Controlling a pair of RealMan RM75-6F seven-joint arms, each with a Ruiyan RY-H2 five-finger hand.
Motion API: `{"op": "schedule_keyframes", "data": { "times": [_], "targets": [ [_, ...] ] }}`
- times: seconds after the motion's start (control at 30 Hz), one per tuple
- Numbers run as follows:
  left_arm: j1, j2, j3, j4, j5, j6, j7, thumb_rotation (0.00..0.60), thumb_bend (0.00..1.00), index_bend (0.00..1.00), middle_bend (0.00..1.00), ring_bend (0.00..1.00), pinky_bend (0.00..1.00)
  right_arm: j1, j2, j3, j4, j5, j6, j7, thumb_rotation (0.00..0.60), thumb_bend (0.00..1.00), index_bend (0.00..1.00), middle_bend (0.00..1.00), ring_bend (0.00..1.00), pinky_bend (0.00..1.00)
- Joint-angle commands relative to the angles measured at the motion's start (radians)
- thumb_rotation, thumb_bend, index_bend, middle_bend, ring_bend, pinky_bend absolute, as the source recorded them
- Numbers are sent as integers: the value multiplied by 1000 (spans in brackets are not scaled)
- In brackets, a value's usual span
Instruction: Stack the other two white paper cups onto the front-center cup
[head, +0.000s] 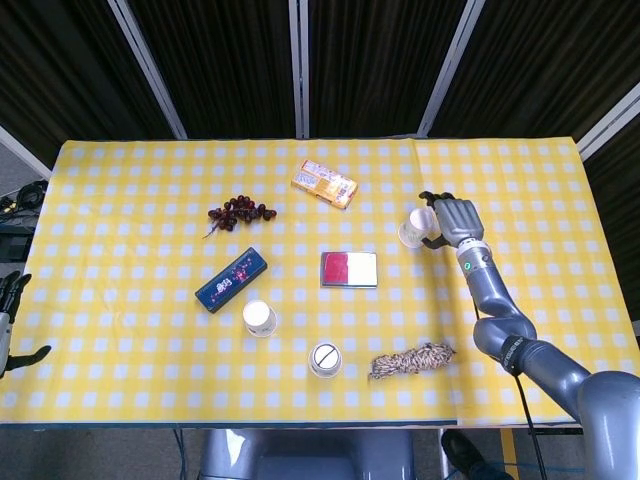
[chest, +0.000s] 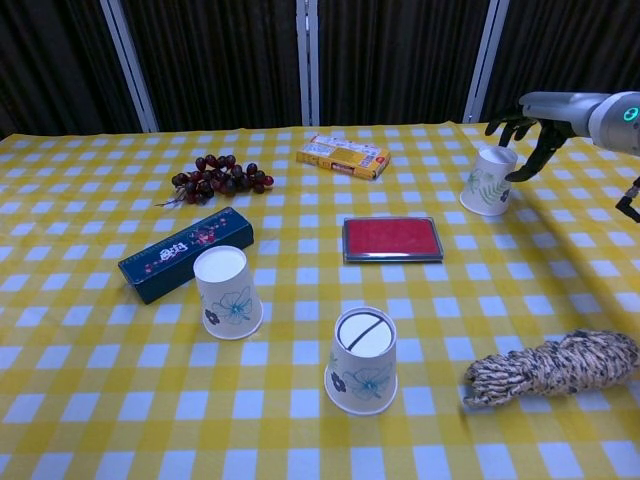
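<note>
Three white paper cups stand upside down on the yellow checked cloth. The front-center cup (head: 325, 359) (chest: 362, 373) has a dark line across its base. A second cup (head: 259, 318) (chest: 228, 292) stands to its left, beside the blue box. The third cup (head: 416, 228) (chest: 490, 181) is far right. My right hand (head: 450, 218) (chest: 530, 125) hovers at that cup's right side, fingers spread over its top and thumb by its wall, holding nothing. My left hand (head: 10, 318) sits at the table's left edge, fingers apart and empty.
A bunch of dark grapes (head: 238, 212) and an orange snack box (head: 324, 184) lie at the back. A blue box (head: 230, 280) and a red tin (head: 349, 269) sit mid-table. A coil of rope (head: 410, 360) lies right of the front-center cup.
</note>
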Motion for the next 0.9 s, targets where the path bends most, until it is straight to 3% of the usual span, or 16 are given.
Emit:
{"op": "schedule_keyframes", "data": {
  "times": [0.03,0.27,0.5,0.9],
  "targets": [
    [-3,-3,-3,6,-11,-6,2,600,0,0,0,0,0,10,-32,4,44,-10,-10,40,600,189,251,309,243,366],
    [-4,-6,-3,11,-15,-7,4,600,0,0,0,0,0,8,-48,6,62,-56,10,114,600,226,391,457,400,443],
    [-1,0,0,6,-7,0,-8,600,0,0,0,0,0,-8,-2,8,-16,-106,68,158,600,233,434,482,425,443],
    [3,17,7,-6,22,7,-47,600,0,0,0,0,0,-136,368,-26,-627,-285,221,228,600,233,434,481,425,443]
  ]
}}
